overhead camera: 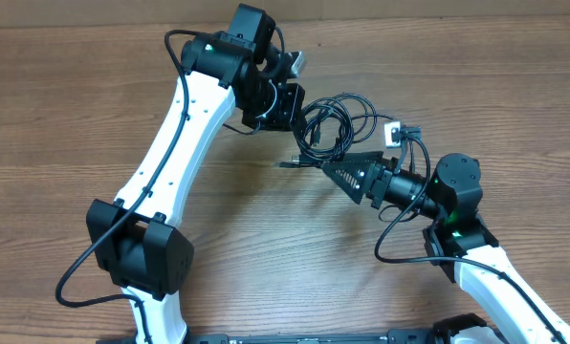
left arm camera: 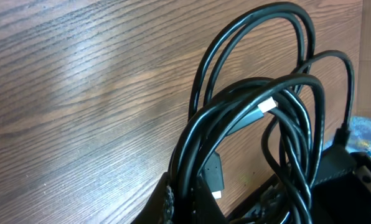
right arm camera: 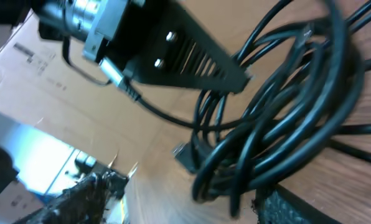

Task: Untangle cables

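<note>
The right arm's fingers (right arm camera: 192, 59) are seen parted, one on each side of the near edge of the cables (overhead camera: 340, 122), with several cords passing through the gap; no closed grip is shown yet. Their tips are aimed across the bench (overhead camera: 94, 76) toward the robot's left, so the bundle lies just at and beyond them. The bundle, a loose knotted coil between the two arms, is stretched sideways more than front to back, its long axis judged to run from the left arm's side out to the right. What looks like a plug (overhead camera: 291, 162) is pointed leftward from the near edge. At the far side, the left arm's fingers (left arm camera: 162, 204) are closed on the gathered cords, and the loops fan away from them.
</note>
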Controlling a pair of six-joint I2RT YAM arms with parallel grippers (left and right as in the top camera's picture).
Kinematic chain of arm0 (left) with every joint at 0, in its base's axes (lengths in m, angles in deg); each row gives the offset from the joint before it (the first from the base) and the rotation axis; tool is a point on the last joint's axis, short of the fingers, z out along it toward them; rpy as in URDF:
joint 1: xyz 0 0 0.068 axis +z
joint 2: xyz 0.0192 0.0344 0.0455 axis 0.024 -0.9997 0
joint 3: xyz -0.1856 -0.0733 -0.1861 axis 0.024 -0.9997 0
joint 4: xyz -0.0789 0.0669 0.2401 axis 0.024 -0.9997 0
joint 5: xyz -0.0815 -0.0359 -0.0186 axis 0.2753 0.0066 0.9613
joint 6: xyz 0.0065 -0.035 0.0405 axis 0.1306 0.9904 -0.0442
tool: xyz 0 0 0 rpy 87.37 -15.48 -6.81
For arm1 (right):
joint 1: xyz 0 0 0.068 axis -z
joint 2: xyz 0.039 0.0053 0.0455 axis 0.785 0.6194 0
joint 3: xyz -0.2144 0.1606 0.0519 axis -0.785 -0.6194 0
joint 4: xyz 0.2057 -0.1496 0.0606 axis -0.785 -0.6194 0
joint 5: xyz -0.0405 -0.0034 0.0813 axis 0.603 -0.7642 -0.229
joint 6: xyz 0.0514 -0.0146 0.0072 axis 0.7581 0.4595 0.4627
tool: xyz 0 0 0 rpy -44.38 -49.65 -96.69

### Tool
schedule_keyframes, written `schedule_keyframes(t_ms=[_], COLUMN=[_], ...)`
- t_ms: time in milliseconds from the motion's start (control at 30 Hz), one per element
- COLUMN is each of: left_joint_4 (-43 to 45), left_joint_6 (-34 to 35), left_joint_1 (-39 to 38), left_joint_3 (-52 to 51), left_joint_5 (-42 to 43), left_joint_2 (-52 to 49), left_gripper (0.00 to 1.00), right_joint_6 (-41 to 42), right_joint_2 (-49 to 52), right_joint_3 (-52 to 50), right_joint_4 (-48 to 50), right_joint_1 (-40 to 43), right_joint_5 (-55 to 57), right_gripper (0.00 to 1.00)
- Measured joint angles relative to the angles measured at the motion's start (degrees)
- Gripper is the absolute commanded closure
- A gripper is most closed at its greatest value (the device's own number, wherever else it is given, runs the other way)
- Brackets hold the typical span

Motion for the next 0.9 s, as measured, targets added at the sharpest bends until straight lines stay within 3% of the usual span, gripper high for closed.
schedule_keyframes(t_ms=[200,333,400,500,733,900], left_joint_4=[0.0,0.6,0.6,0.6,0.7,0.4], left_joint_6=[0.1,1.0,1.1,1.2,1.8,2.4], left_joint_1=[0.0,0.0,0.0,0.0,0.0,0.3], left_joint_3=[0.0,0.0,0.0,0.0,0.0,0.0], left_joint_5=[0.0,0.0,0.0,-0.2,0.7,1.3], left_joint_2=[0.0,0.0,0.0,0.0,0.0,0.0], left_gripper=[0.96,0.96,0.96,0.96,0.96,0.96], right_joint_6=[2.2,3.3,3.5,3.9,4.0,4.2], right_joint_2=[0.0,0.2,0.5,1.5,4.9,5.4], right_joint_3=[0.0,0.0,0.0,0.0,0.0,0.3], right_joint_4=[1.6,1.7,1.6,1.5,1.7,-0.9], right_joint_1=[-0.4,-4.1,-6.0,-7.9,-9.1,-9.4], right_joint_5=[3.4,4.4,5.9,9.2,15.7,16.7], right_gripper=[0.42,0.43,0.48,0.59,0.96,0.96])
